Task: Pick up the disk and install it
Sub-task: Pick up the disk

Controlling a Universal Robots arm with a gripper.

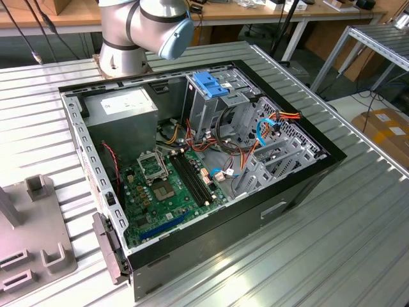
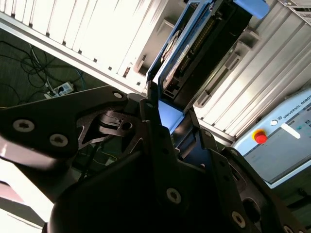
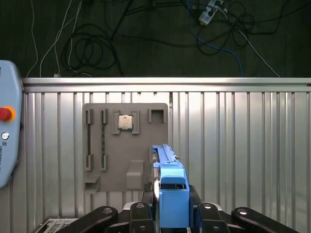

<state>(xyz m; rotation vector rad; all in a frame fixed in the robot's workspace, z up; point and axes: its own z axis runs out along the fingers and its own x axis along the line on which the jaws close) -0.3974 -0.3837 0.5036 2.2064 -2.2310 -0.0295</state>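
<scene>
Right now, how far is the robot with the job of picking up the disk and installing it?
Done: the pick-up. The gripper is shut on the disk. In hand: in the first wrist view the disk is held over the table, near the grey parts holder. Left: the installation, since the disk is not yet in the open computer case.

Open PC case (image 1: 300,185) lies on its side on the ribbed metal surface (image 1: 307,256). Inside it: green motherboard (image 1: 169,192), grey power supply (image 1: 124,107), blue-topped drive cage (image 1: 209,84). The arm (image 1: 144,25) stands behind the case. A grey fixture plate (image 1: 32,236) sits at the exterior view's left.
</scene>
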